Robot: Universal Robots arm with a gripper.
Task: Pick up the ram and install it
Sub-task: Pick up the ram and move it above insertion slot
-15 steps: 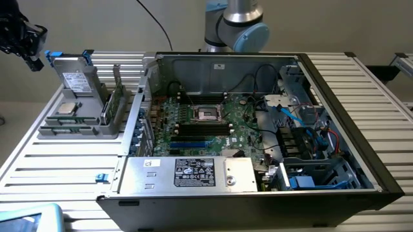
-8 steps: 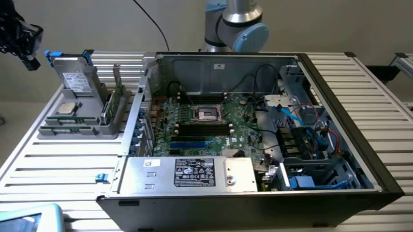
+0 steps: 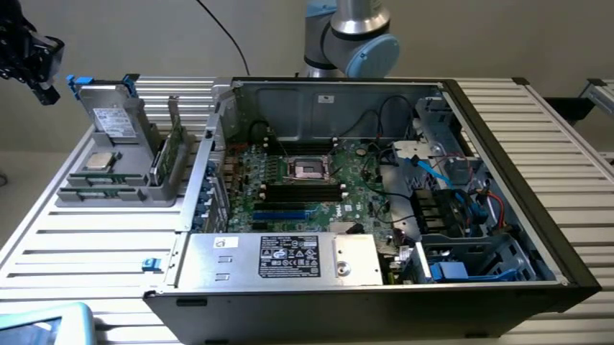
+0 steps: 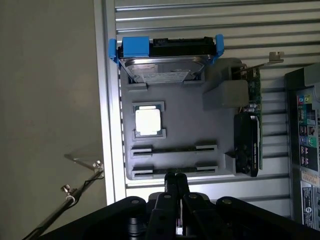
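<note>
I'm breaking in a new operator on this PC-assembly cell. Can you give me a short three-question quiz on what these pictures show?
1. True or false: the black robot hand is clamped on a green memory stick.
2. Where does the small square silver processor chip lie? A) in the motherboard socket B) in a pocket of the grey plastic parts tray C) on top of the power supply
3. What colour are the brackets around the silver hard drive at one end of that tray?

Key: 1 false, the hand is shut with nothing between its fingers; 2 B; 3 blue.
</note>
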